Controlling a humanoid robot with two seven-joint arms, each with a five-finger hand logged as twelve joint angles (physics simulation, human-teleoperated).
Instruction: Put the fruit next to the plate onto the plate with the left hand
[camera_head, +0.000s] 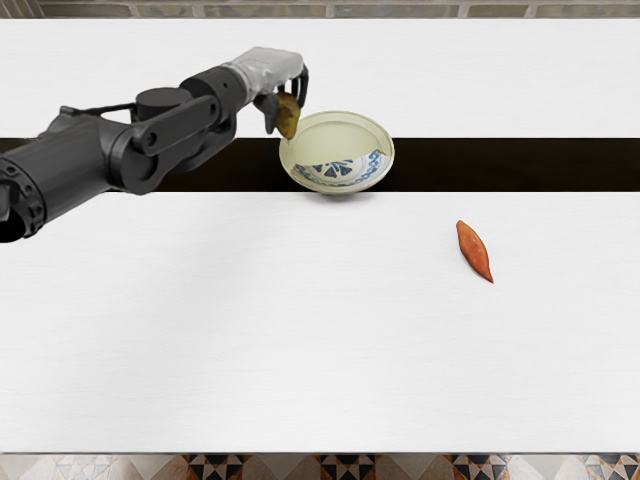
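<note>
My left hand (284, 100) reaches in from the left, and its fingers are curled around a small brownish-yellow fruit (287, 117). The fruit hangs just at the left rim of the plate (372, 128), a cream dish with a blue pattern inside that sits tilted on the dark strip across the table. The held fruit is above the table surface, partly hidden by the fingers. The right arm does not show.
An orange, spindle-shaped sweet potato (475, 250) lies on the white table to the right and in front of the plate. A dark band (520, 165) runs across the table behind it. The left forearm (120, 150) spans the left side.
</note>
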